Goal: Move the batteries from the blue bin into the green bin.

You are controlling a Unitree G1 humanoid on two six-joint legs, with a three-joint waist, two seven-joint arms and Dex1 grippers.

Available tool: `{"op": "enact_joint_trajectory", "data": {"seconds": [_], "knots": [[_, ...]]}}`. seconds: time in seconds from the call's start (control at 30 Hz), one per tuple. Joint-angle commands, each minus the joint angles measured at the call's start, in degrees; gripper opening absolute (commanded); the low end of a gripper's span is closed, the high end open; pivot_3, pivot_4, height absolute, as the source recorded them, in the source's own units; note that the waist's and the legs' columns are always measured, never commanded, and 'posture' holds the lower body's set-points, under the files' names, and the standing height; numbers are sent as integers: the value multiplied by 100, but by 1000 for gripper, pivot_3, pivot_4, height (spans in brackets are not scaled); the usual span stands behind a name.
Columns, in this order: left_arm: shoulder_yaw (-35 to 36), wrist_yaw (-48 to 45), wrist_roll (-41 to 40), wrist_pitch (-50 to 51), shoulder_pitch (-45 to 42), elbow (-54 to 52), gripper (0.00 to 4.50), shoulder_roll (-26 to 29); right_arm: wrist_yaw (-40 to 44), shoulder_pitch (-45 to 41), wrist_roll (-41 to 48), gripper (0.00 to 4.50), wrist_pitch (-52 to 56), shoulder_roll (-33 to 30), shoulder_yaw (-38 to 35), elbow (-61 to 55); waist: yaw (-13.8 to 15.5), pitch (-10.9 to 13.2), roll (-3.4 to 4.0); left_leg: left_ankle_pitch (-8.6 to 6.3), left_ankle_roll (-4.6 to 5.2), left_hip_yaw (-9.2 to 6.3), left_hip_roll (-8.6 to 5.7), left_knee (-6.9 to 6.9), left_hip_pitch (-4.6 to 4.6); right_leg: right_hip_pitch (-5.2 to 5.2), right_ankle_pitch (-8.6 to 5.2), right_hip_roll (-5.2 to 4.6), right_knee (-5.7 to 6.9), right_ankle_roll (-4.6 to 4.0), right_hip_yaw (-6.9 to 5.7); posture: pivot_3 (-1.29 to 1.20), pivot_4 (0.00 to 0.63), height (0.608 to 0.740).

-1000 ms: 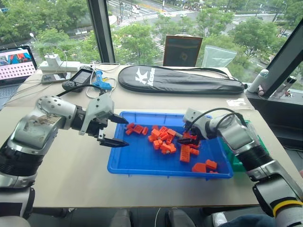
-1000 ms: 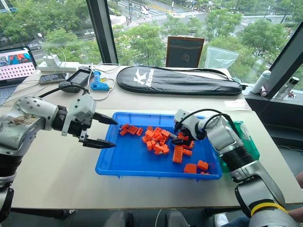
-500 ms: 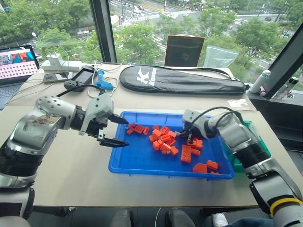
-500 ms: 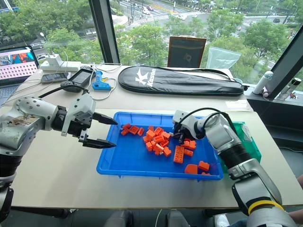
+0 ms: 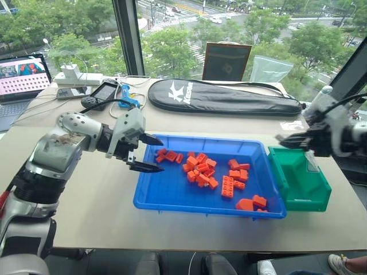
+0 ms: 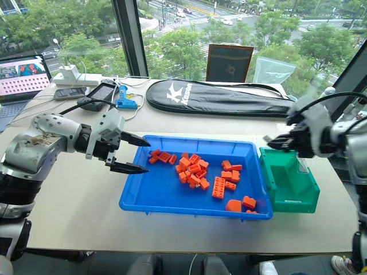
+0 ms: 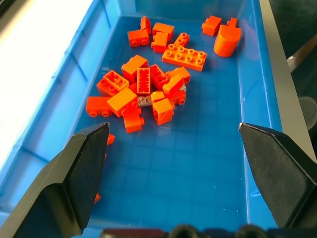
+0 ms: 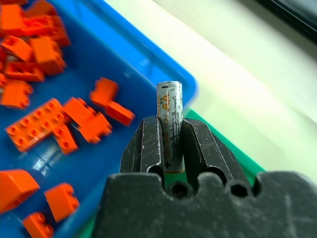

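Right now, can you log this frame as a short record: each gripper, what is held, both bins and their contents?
left gripper: open, empty, over the left end of the blue bin
right gripper: shut on a battery, up by the green bin
blue bin contents: orange bricks; another battery lies among them
green bin contents: none visible
step: battery carried, not yet dropped
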Motion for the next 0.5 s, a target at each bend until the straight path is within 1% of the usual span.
{"op": "enact_joint_trajectory", "data": {"seconds": [0.03, 0.1, 0.17, 0.2, 0.27, 0.37, 0.43, 0.47, 0.5], "knots": [[3, -84, 52, -150, -194, 23, 4500, -31, -179, 399, 213, 233, -11, 44, -425, -66, -44, 0, 4, 0, 0, 1, 0, 0, 1, 0, 0, 0, 1, 0, 3, 0, 150, 733], [-5, -100, 71, -168, -216, 55, 4500, -49, -288, 616, 286, 233, -71, 191, -479, 13, -81, 0, 4, 0, 0, 3, -2, 0, 4, 0, 1, 0, 3, 1, 10, 0, 150, 733], [-4, -111, 86, -179, -226, 68, 4500, -52, -372, 805, 228, 1233, -212, 171, -388, 20, -92, 0, 4, 1, 0, 0, -2, 1, 6, 2, 1, 1, 4, 2, 9, 0, 150, 733], [-1, -116, 92, -182, -226, 69, 4500, -52, -410, 850, 226, 1430, -256, 169, -370, 15, -92, 0, 5, 1, 0, 0, -3, 1, 6, 2, 1, 1, 4, 3, 9, 0, 150, 733], [23, -124, 83, -167, -199, 24, 4500, -24, -522, 790, 241, 2150, -322, 180, -370, 18, -105, 1, 6, 1, 0, 2, -3, 1, 5, 2, 1, 0, 3, 4, 10, 0, 150, 733], [67, -137, 77, -127, -142, -42, 4500, 61, -614, 388, 246, 3154, -409, 136, -238, -68, -125, 3, 9, 1, 0, 2, -3, 1, 5, 2, 1, 0, 3, 5, 12, 0, 150, 733], [84, -136, 67, -104, -108, -90, 4500, 106, -668, -5, 346, 3903, -422, 308, -71, -287, -140, 5, 14, 1, 0, 3, -3, 1, 6, -1, 2, 0, 4, 5, 13, 0, 150, 733], [90, -134, 57, -90, -96, -116, 4500, 125, -659, -171, 421, 4138, -371, 400, 53, -429, -150, 6, 15, 1, 0, 3, -2, 1, 8, -1, 2, 2, 5, 5, 14, 0, 150, 733], [106, -130, 38, -64, -78, -158, 4500, 156, -552, -313, 556, 4473, -341, 535, 260, -690, -156, 6, 15, 1, 0, 2, -1, 0, 10, 0, 2, 3, 5, 5, 14, 0, 150, 733]]}}
